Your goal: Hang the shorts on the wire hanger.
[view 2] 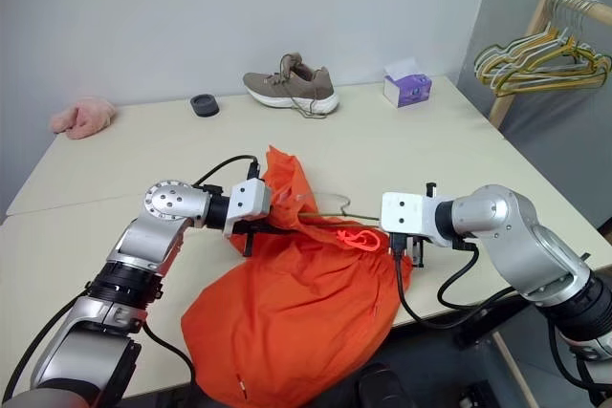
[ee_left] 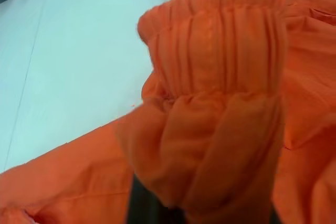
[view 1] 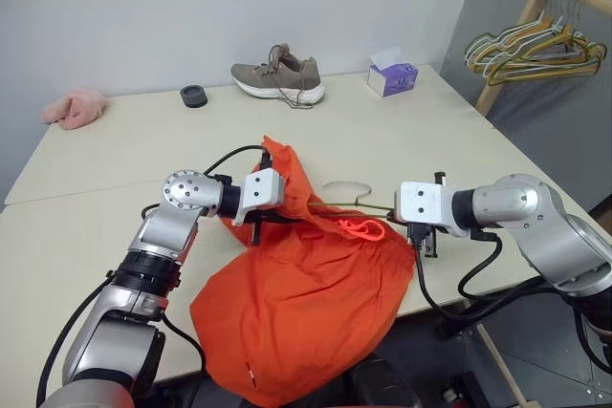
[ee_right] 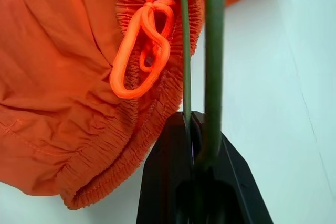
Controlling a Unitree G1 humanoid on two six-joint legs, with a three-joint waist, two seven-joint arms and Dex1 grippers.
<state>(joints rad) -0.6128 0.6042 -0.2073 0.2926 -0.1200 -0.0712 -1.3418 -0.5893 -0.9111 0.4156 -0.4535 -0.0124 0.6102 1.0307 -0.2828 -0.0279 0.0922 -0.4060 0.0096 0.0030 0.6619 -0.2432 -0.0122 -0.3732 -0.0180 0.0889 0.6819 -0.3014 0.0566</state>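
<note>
Left end effector (view 1: 283, 200) pinches the shorts (view 1: 306, 303) waistband at the bench's near edge; right end effector (ee_right: 195, 145) clamps the wire hanger (view 1: 356, 204). We're mid-threading, so next we feed the hanger through.

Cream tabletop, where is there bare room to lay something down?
Bare stretches of the cream tabletop: between the pink fuzzy slipper and the left gripper, and from the purple tissue box toward the table's right edge. The near edge is crowded: bright orange fabric shorts, thin olive wire hanger, right gripper. The tan sneaker and black round puck line the back.
</note>
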